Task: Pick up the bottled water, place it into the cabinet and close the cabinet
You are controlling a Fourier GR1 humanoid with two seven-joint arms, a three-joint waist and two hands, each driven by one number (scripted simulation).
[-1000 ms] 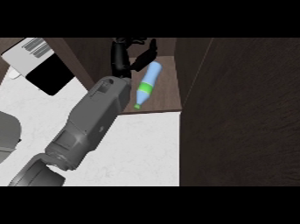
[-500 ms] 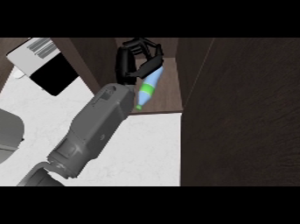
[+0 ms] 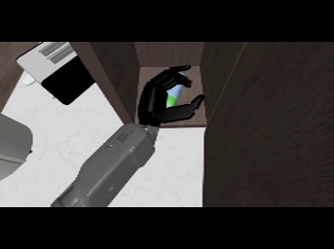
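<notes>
A single grey forearm reaches from the lower edge into the dark brown wooden cabinet (image 3: 119, 73), and which arm it is cannot be told from this view; I take it for the left. Its black hand (image 3: 160, 99) sits inside the open compartment with fingers spread and thumb held apart, relaxed rather than wrapped round anything. The clear blue bottled water with a green label (image 3: 174, 95) lies on the cabinet floor, showing in the gap between fingers and thumb, mostly hidden by the hand, so whether they touch is hard to tell. The placing step looks done; the risks lie in the retreat and the closing. If the hand pulls back while a finger or the thumb brushes the bottle, the bottle may roll toward the front lip and sit in the door's path. The large dark brown door panel (image 3: 277, 126) at the right stands open, and swinging it before the forearm is out would trap the arm. A white and black appliance (image 3: 51, 68) rests on the pale marble counter (image 3: 62, 146), well apart. The other hand does not show.
</notes>
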